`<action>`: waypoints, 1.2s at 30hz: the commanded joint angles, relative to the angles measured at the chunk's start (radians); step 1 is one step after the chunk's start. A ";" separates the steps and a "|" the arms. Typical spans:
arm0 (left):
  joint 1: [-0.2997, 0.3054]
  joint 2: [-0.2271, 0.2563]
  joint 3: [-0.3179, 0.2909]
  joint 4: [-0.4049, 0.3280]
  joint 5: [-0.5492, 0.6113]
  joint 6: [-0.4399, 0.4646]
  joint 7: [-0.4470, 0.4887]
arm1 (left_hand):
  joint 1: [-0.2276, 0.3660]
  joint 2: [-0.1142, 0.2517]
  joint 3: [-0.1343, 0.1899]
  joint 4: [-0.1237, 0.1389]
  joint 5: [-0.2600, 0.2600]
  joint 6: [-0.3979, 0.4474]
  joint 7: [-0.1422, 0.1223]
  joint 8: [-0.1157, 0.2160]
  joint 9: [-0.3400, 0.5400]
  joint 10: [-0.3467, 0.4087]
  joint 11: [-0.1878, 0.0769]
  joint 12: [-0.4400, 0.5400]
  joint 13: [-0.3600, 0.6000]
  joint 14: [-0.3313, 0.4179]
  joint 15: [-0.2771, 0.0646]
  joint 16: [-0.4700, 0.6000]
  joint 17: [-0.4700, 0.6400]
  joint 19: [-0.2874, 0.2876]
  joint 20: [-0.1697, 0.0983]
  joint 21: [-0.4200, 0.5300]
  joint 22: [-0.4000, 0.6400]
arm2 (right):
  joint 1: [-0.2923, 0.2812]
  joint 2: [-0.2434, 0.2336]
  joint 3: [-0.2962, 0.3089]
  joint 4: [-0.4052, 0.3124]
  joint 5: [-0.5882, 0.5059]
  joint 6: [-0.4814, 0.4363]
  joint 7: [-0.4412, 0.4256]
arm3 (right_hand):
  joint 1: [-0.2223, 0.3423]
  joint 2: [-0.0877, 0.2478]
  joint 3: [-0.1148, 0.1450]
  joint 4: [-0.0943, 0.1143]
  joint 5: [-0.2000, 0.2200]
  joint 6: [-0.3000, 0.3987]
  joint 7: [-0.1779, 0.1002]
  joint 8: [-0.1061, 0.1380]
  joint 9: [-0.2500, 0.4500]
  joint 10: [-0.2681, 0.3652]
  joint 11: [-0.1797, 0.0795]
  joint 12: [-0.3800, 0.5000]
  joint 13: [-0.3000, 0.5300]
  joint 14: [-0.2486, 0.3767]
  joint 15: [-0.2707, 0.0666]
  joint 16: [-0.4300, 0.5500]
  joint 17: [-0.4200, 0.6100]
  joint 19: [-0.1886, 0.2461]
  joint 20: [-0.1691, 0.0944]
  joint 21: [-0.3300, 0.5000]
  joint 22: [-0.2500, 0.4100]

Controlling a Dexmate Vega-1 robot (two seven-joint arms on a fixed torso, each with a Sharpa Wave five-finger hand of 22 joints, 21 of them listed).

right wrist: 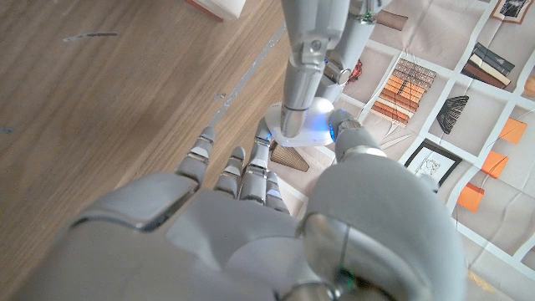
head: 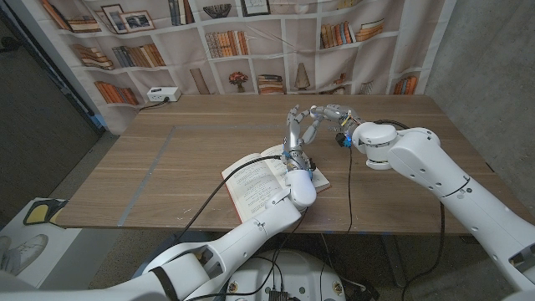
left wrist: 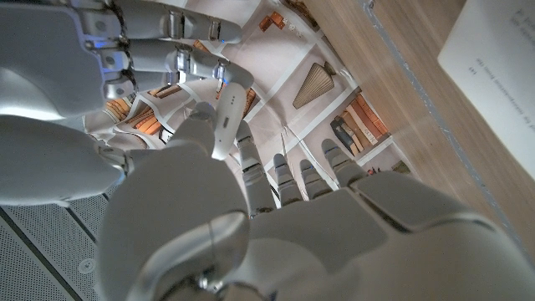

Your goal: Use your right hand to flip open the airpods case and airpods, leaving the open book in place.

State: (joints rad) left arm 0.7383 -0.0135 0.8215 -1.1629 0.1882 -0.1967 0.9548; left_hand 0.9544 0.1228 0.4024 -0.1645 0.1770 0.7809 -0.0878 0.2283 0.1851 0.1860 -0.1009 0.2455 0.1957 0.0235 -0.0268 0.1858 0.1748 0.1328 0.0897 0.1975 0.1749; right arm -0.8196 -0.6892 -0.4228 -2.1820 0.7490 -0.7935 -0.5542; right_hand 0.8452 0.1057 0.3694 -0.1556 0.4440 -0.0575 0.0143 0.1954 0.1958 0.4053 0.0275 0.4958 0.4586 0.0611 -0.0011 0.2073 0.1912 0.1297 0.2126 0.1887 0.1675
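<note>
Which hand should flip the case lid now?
Left. The right hand grips the white airpods case up above the open book, so it's occupied, while the left hand has its fingertips right by the case.

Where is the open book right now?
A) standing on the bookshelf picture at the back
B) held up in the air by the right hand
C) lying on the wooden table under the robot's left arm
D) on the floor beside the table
C: in the head view the open book lies with its pages up on the wooden table, partly covered by the left arm, while the left hand and right hand meet above the table behind it.
</note>
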 commanded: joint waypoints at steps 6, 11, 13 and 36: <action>0.013 0.000 0.002 -0.014 0.011 -0.011 0.010 | 0.040 0.044 0.022 0.001 0.004 0.105 0.035 0.027 0.006 0.051 0.001 0.014 0.002 0.031 -0.010 0.011 0.001 0.025 0.003 0.009 0.004 | -0.014 -0.013 0.008 -0.028 0.007 0.002 -0.010 | 0.004 0.008 -0.003 0.001 0.006 -0.001 0.000 0.003 0.001 0.043 -0.048 0.004 0.001 0.001 -0.008 -0.003 0.002 0.006 0.003 -0.001 0.003; 0.019 -0.004 -0.007 -0.014 -0.013 -0.038 -0.001 | 0.042 0.047 0.020 0.005 0.005 0.119 0.046 0.027 0.007 0.067 -0.004 0.018 0.002 0.042 -0.017 0.014 0.002 0.032 0.001 0.011 0.005 | -0.019 -0.017 0.010 -0.038 0.010 0.003 -0.011 | 0.004 0.008 -0.005 0.002 0.006 -0.001 0.001 0.003 0.001 0.040 -0.049 0.003 0.000 0.001 -0.007 -0.003 0.003 0.006 0.003 -0.001 0.003; 0.023 -0.007 -0.014 -0.015 -0.028 -0.048 -0.010 | 0.038 0.048 0.017 0.011 0.005 0.122 0.047 0.026 0.007 0.074 -0.012 0.019 0.002 0.045 -0.021 0.015 0.003 0.034 0.001 0.012 0.006 | -0.019 -0.017 0.009 -0.039 0.008 0.003 -0.014 | 0.003 0.008 -0.005 0.002 0.006 -0.002 -0.001 0.003 0.001 0.041 -0.048 0.004 0.000 0.000 -0.008 -0.003 0.003 0.006 0.003 -0.001 0.003; 0.087 -0.040 -0.119 -0.031 -0.313 -0.177 -0.237 | 0.019 0.041 -0.007 0.031 0.019 0.179 0.018 0.032 0.017 0.098 -0.059 0.011 0.004 0.030 -0.047 0.004 0.003 0.022 -0.018 0.007 0.008 | -0.027 -0.015 0.004 -0.046 0.012 0.000 -0.031 | -0.019 -0.005 -0.027 0.012 0.002 -0.019 0.005 -0.001 0.002 0.004 -0.037 -0.012 -0.008 -0.017 0.001 -0.007 0.004 0.005 0.004 -0.002 0.004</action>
State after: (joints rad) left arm 0.8019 -0.0458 0.7377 -1.1853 -0.0321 -0.3321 0.8011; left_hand 0.9797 0.1647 0.4010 -0.1362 0.1888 0.9007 -0.0007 0.2649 0.1997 0.2840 -0.1523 0.2584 0.1979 0.0623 -0.0700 0.1936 0.1746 0.1588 0.0693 0.2045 0.1795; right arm -0.8427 -0.7015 -0.4135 -2.2228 0.7628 -0.7926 -0.5811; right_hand 0.8381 0.1043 0.3502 -0.1475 0.4443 -0.0666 0.0160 0.1954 0.1958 0.4168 -0.0091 0.4869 0.4511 0.0512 -0.0025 0.2033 0.1934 0.1297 0.2126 0.1887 0.1677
